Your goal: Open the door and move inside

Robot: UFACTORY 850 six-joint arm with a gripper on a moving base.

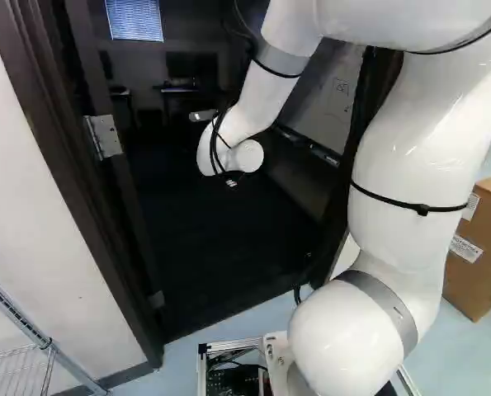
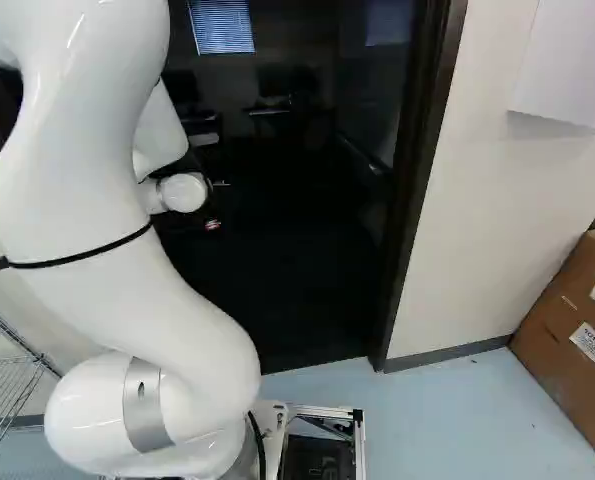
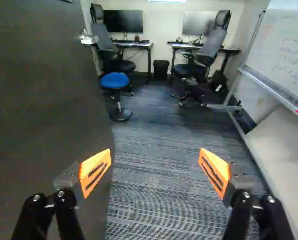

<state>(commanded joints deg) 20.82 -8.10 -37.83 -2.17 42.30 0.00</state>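
door (image 3: pixel 43 110) stands at the left, swung into the room, its near side hung by a metal hinge (image 1: pixel 104 137) on the dark frame (image 1: pixel 80 210). it looks broad, flat and rigid, likely heavy but easy enough to swing, with little about it that's fragile. its smooth face would probably slip past a pinch, so it's better pushed than squeezed; the metal handle (image 3: pixel 88 39), by the free edge, is the part to take hold of. a push out there should need least force, while one close to the hinge would feel stiff. farther in, just right of the handle, is a blue stool (image 3: pixel 114 81), light enough, i'd guess, to slide if bumped. nearer, the claw (image 3: pixel 155 165) is spread wide and holds nothing; whether its left finger (image 3: pixel 94 172) brushes the door, i can't tell. at the right a whiteboard (image 3: pixel 289 55) borders the way in, and it may wobble if the arm knocks it.
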